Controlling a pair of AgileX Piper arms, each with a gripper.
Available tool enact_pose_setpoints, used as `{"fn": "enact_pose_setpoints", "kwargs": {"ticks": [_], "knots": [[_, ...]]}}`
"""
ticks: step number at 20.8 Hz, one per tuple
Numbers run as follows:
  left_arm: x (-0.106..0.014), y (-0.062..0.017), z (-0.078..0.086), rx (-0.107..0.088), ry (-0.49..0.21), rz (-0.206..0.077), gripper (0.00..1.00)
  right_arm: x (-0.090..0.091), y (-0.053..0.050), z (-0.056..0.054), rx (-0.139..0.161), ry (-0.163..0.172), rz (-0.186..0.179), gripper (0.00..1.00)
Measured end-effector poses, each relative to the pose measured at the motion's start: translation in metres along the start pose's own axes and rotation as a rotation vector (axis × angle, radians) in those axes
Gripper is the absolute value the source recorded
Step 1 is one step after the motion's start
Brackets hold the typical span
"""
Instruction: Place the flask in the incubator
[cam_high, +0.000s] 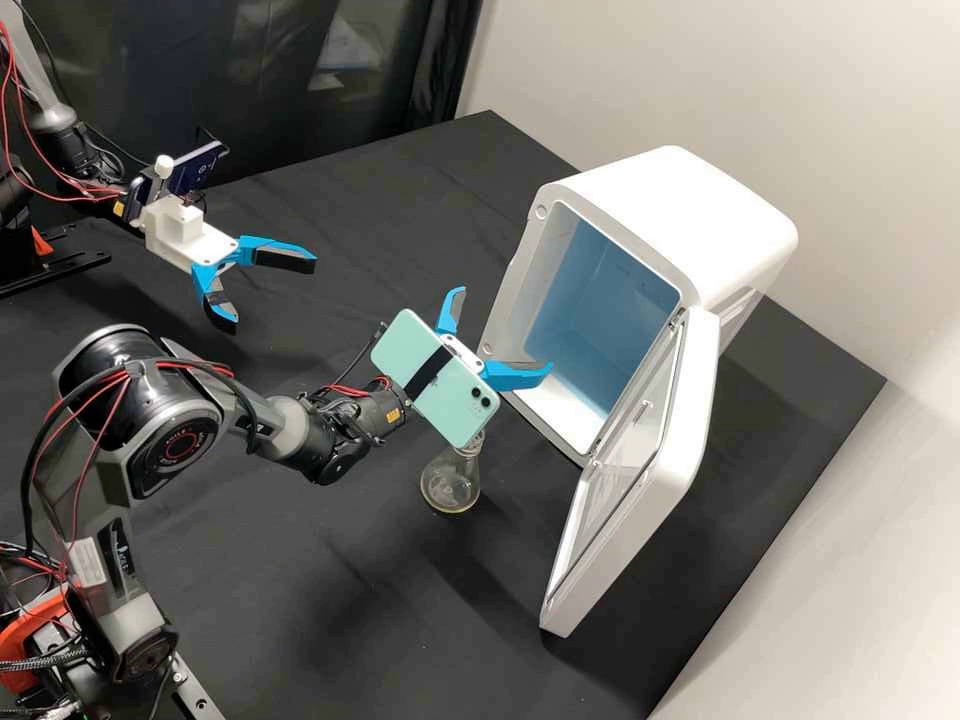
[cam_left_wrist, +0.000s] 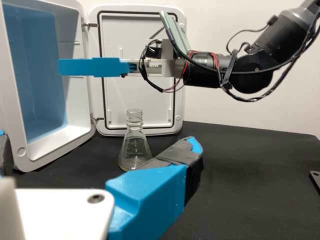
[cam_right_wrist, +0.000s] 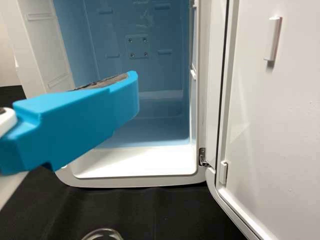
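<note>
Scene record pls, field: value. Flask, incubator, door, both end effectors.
flask: clear glass conical flask, upright on black bench, outside the incubator, before its opening
incubator: white box incubator with pale blue interior, nothing seen inside
door: white incubator door, open
right: right end effector open, holding nothing, above the flask, facing the opening
left: left end effector open, holding nothing, apart from the flask

Both arms are dark grey with cylindrical joint housings. The right arm (cam_high: 150, 430) bears a red ring marking on its joint cap and exposed red and black cables (cam_left_wrist: 214, 57). A mint-green phone (cam_high: 440, 385) is strapped on with a black band. The right gripper (cam_high: 500, 335) and left gripper (cam_high: 270, 292) have white bodies and bright blue fingers (cam_left_wrist: 150, 195) with dark pads. One screw (cam_left_wrist: 94, 199) sits in the left gripper's white plate.
</note>
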Motion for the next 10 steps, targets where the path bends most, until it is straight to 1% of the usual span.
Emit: {"fn": "enact_pose_setpoints", "kwargs": {"ticks": [1, 2, 3, 4, 5, 7, 9, 10], "knots": [[0.0, 0.001, 0.0, -0.004, 0.001, 0.004, 1.0, 0.0, 0.0, 0.0, 0.0, 0.0, 0.0, 1.0], [-0.001, 0.0019, 0.001, -0.013, -0.002, 0.008, 1.0, 0.0, 0.0, 0.0, 0.0, 0.0, 0.0, 1.0], [-0.001, 0.0033, 0.001, -0.017, -0.005, 0.015, 1.0, 0.0, 0.0, 0.0, 0.0, 0.0, 0.0, 1.0], [-0.001, 0.0041, 0.001, -0.028, -0.006, 0.019, 1.0, 0.0, 0.0, 0.0, 0.002, 0.0, 0.0, 1.0], [-0.002, 0.0055, 0.001, -0.028, -0.007, 0.027, 1.0, 0.0, 0.0, 0.0, 0.004, 0.0, 0.0, 1.0], [-0.003, 0.0093, 0.003, -0.021, -0.012, 0.044, 1.0, 0.0, 0.0, 0.0, 0.004, 0.0, 0.0, 1.0], [-0.004, 0.0121, 0.004, -0.017, -0.016, 0.056, 1.0, 0.001, -0.001, 0.001, 0.011, 0.002, 0.002, 1.0], [-0.005, 0.0138, 0.005, -0.014, -0.019, 0.064, 1.0, 0.007, -0.002, 0.003, 0.03, 0.023, 0.021, 1.0]]}}
